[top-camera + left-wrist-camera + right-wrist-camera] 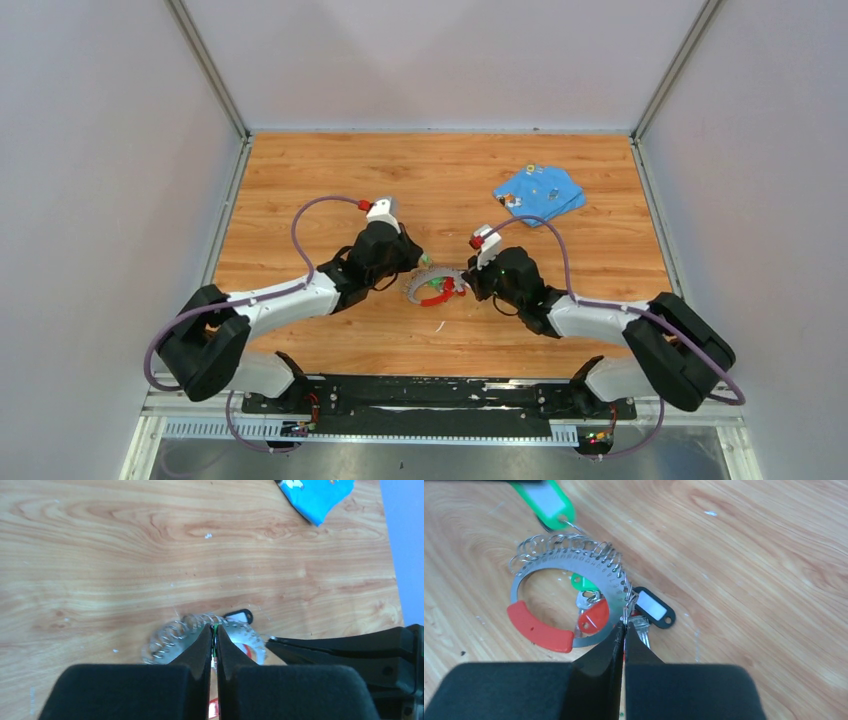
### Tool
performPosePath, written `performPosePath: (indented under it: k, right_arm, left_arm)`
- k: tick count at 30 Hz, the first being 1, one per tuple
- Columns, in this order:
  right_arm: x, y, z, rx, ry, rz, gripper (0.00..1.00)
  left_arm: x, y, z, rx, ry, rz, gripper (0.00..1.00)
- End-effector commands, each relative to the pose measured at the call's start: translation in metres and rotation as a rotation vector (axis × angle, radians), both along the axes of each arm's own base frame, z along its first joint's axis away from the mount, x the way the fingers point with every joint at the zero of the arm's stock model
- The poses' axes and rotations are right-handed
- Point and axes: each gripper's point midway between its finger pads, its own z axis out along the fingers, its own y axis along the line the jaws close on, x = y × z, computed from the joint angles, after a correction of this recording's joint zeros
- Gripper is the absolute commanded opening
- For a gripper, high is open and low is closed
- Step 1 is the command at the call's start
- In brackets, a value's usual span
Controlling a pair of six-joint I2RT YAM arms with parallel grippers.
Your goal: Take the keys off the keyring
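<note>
So the keyring is held above the worktop, dead centre of the top view. The left gripper is clamped on a green tag, the right gripper pinched shut at the rim. Ring's thin, stiff, slippery metal imo; the red sleeve looks grippiest. The keys are tiny, light.

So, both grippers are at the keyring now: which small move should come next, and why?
Probably the left gripper should pull the green tag gently away from the keyring. It looks shut on that tag, whose small ring hangs on the rim, while the right gripper, shut at the rim beside the black tag, may steady it. The keys are not yet off.
</note>
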Motion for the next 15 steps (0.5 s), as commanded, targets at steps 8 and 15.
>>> performPosePath:
  k: [8,15]
  right_arm:
    - [0.01,-0.11,0.0,-0.171,0.101,-0.542,0.01]
    - [0.013,-0.143,0.003,-0.151,0.156,-0.696,0.01]
  left_arm:
    - [0.019,0.094,0.0,0.191,-0.041,0.222,0.0]
    - [0.016,0.12,-0.018,0.229,0.004,0.272,0.0]
